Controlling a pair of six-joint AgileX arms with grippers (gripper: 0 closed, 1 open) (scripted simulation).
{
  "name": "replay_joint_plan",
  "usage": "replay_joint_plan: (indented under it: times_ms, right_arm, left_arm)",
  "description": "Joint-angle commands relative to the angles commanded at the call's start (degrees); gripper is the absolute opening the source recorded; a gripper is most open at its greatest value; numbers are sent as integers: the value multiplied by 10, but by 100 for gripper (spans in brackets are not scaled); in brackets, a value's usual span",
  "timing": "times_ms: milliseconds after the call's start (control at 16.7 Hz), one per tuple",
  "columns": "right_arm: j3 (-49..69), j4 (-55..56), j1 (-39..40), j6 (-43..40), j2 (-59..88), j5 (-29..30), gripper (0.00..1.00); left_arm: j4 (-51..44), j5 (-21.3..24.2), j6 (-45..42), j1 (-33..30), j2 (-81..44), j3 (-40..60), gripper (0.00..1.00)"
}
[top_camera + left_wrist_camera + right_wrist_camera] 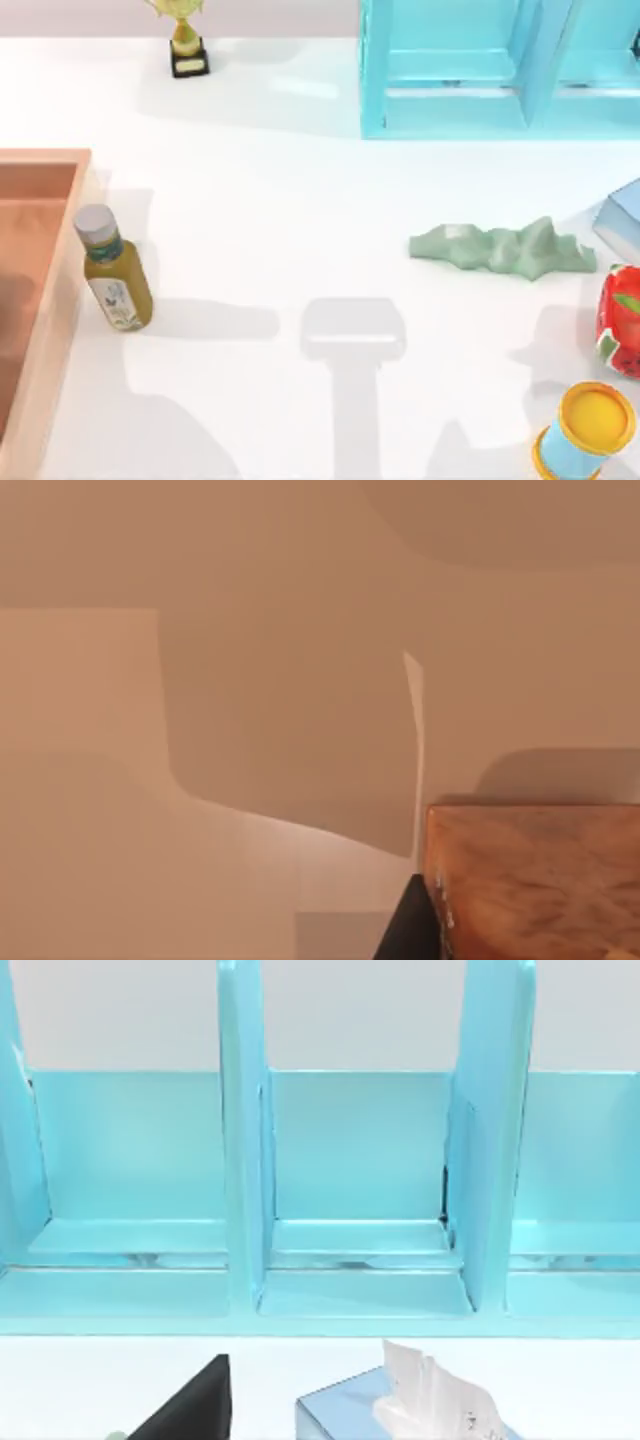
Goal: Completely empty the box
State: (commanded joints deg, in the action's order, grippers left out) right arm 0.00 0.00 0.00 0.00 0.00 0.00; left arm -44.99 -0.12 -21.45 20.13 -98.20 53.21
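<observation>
Top view: box (40, 300) sits at bench (300, 250) left edge, visible floor bare; bottle (115, 270) lies on the bench just beside its wall, so likely already taken out. Left wrist view looks at a tan surface with a reddish-brown block-shaped item at the gripper's finger. Right wrist view faces blue shelf cabinet (340, 1190) and tissue box (400, 1410). Whether either end effector is apart or together, cannot tell.
</observation>
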Motion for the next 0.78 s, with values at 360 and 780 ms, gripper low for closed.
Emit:
replay_joint_plan:
  times_ms: [360, 780]
  right_arm:
    - [0, 0, 0, 0, 0, 0, 100]
    - [0, 0, 0, 0, 0, 0, 100]
  left_arm:
    - [-15, -2, 2, 0, 10, 12, 0]
    - [-125, -13, 14, 4, 83, 149, 0]
